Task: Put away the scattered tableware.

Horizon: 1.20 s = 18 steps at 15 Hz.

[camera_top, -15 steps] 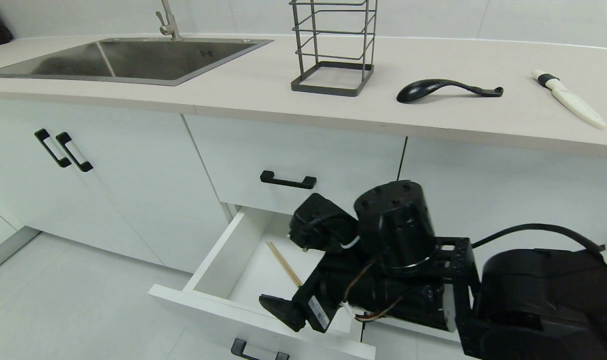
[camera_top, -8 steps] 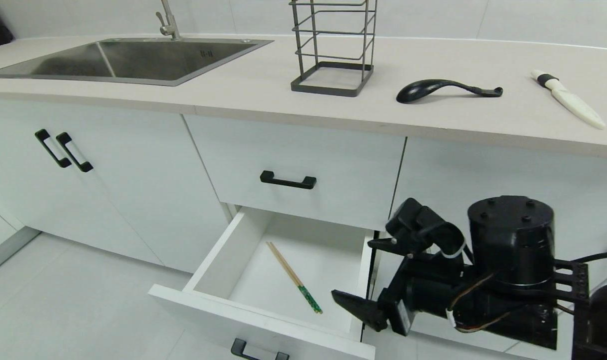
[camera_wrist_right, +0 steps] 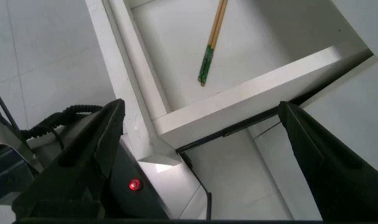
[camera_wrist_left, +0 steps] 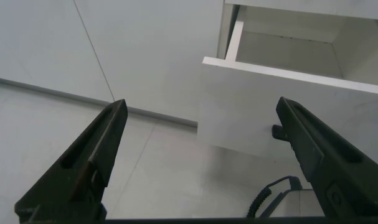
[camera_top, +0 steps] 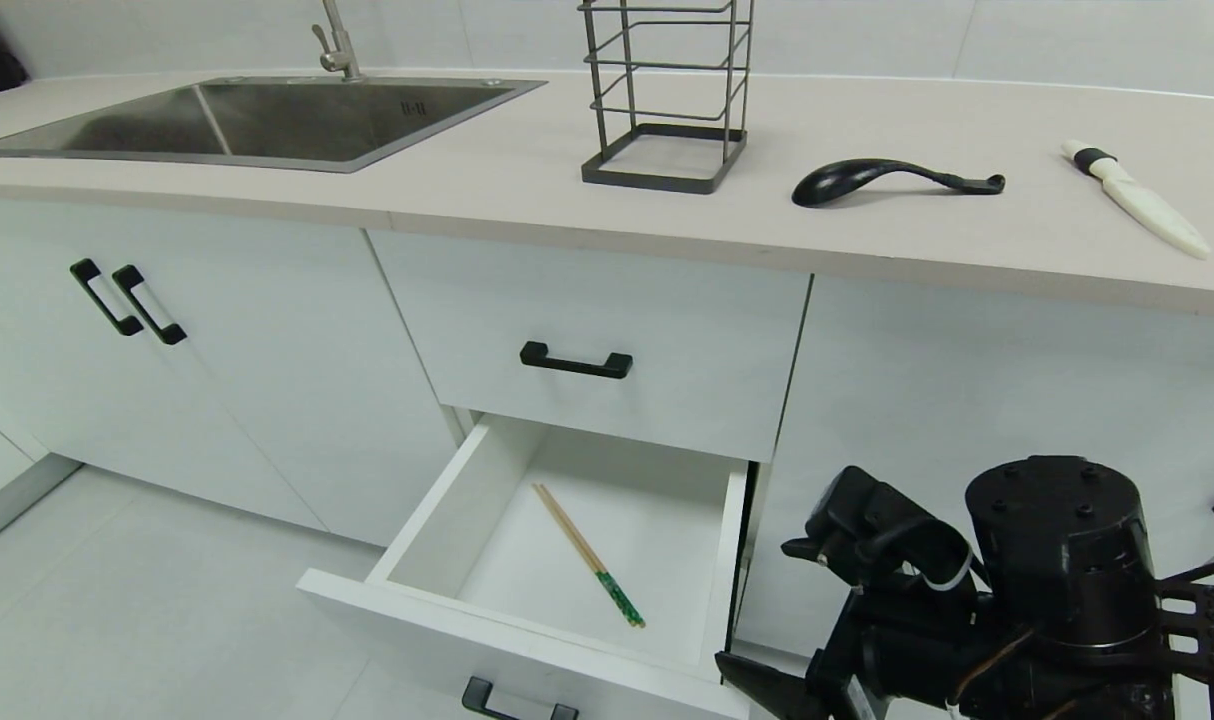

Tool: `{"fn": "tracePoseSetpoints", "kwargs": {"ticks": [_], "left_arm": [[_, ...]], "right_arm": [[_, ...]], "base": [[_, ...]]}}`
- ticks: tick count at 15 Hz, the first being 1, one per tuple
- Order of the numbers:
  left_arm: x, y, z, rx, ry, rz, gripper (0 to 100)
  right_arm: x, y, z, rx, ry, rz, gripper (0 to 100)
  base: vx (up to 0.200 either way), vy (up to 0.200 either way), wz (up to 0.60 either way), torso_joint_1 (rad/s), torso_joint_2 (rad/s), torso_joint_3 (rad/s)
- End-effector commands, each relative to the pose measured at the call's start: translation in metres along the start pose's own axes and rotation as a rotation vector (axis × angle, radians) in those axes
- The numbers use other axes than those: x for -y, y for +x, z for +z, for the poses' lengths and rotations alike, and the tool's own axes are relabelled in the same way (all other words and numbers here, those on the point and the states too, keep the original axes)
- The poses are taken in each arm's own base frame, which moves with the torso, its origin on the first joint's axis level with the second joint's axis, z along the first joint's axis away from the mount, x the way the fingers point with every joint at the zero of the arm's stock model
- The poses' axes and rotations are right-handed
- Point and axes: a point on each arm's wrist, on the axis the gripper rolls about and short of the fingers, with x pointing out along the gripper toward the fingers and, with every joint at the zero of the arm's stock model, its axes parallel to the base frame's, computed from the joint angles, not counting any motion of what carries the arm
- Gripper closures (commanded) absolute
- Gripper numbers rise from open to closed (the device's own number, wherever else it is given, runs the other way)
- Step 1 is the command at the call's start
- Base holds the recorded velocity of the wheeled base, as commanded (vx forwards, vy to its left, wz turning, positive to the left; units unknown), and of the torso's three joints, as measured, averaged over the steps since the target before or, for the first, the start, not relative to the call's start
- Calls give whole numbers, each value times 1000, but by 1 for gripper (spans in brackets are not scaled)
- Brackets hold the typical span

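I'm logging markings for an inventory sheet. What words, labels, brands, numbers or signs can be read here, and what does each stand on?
No text here can be read.
Sink: a small dark mark on its inner back wall, too small to read.
Chopsticks in the open drawer: green ends, no writing that can be made out.
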Motion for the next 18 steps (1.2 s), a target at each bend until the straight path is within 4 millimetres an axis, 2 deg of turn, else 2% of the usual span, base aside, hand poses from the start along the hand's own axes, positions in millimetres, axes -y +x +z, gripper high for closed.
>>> {"fn": "tracePoseSetpoints", "kwargs": {"ticks": [1, 11, 16, 18], "left_arm": [[0, 0, 0, -1, -1, 0, 0], [0, 0, 0, -1, -1, 0, 0], [0, 0, 0, -1, -1, 0, 0], [0, 0, 0, 1, -1, 0, 0]], "right_arm": [[-2, 0, -1, -6, -3, 5, 0], [-2, 2, -1, -9, -4, -1, 0], [-1, 7, 4, 1, -4, -2, 0], [-2, 9, 5, 2, -4, -1, 0]], "base": [[0, 0, 0, 0, 0, 0], [0, 0, 0, 0, 0, 0], [0, 0, 0, 200, -106, -88], [0, 0, 0, 256, -471, -271]]}}
